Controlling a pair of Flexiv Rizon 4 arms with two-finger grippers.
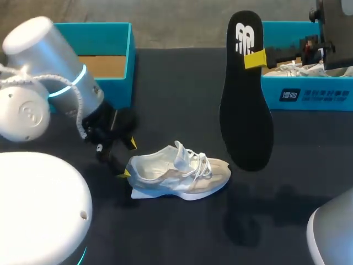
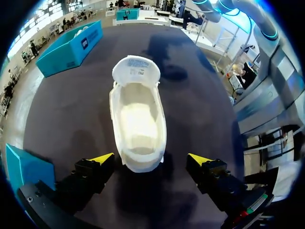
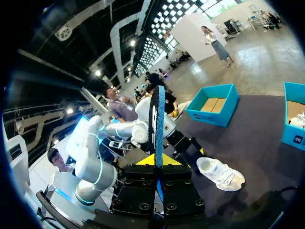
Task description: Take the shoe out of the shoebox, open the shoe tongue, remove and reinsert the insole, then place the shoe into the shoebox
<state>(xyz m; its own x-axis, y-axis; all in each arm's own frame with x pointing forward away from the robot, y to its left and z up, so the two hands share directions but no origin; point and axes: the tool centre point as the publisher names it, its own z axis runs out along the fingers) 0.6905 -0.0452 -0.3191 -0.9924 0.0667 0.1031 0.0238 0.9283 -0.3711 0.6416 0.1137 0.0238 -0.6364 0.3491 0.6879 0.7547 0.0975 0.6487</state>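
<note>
Insole out, shoe waiting: the pale shoe is seen resting on its sole on the dark bench, outside either box. Its tongue is lifted up and away from the opening, and the inside of the shoe is laid bare. The black insole is held upright in the air, above and beyond the shoe's toe end and well apart from it. It is clenched near its upper end by the right hand; in the right wrist view, both fingers are pressed against its faces. The left hand is set at the shoe's heel with its fingers spread, one on each side of the heel. A gap is shown at each tip in the left wrist view, so nothing is grasped.

A blue box with only its brown bottom showing stands beyond the shoe's heel end. A second blue box stands beyond the toe end; something white lies in it, though what cannot be told.

Three steps are judged done: the shoe is out of its box, the tongue is opened and the insole is removed. Two are left: the insole is to be put back into the shoe, and the shoe is to be returned to a box. Which box is meant is not shown.
</note>
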